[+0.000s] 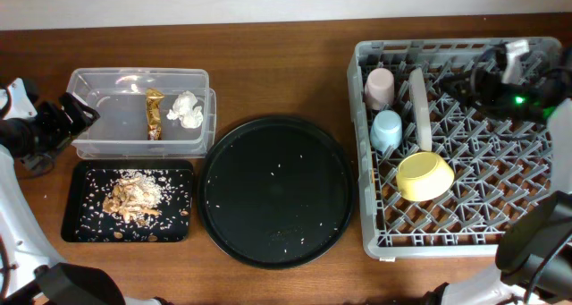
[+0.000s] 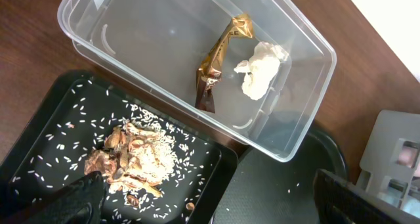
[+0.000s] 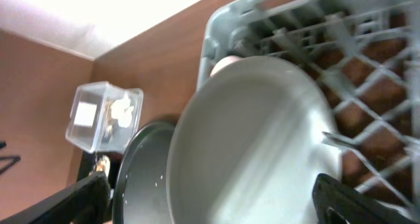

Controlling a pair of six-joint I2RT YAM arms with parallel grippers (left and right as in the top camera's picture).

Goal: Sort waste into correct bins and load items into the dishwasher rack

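The clear tub (image 1: 89, 146) (image 2: 92, 40) holds the brown-gold wrapper (image 1: 155, 114) (image 2: 216, 63) and the white napkin (image 1: 188, 108) (image 2: 261, 69). The black rectangular tray (image 1: 80, 189) (image 2: 46, 145) holds food scraps with rice (image 1: 134, 198) (image 2: 134, 161). The rack (image 1: 361, 189) (image 3: 367, 73) holds the pink cup (image 1: 380, 88), blue cup (image 1: 386, 131), yellow bowl (image 1: 424, 175) and the plate standing on edge (image 1: 420, 108) (image 3: 256, 132). My left gripper (image 1: 82, 113) (image 2: 210, 211) is open and empty beside the tub. My right gripper (image 1: 451, 86) (image 3: 210, 204) is open just right of the plate. No chopsticks show.
The large round black tray (image 1: 275, 190) (image 2: 282, 191) (image 3: 141, 178) lies between the bins and the rack, with a few rice grains on it. The right arm reaches over the rack's back right corner. The table's front edge is near the trays.
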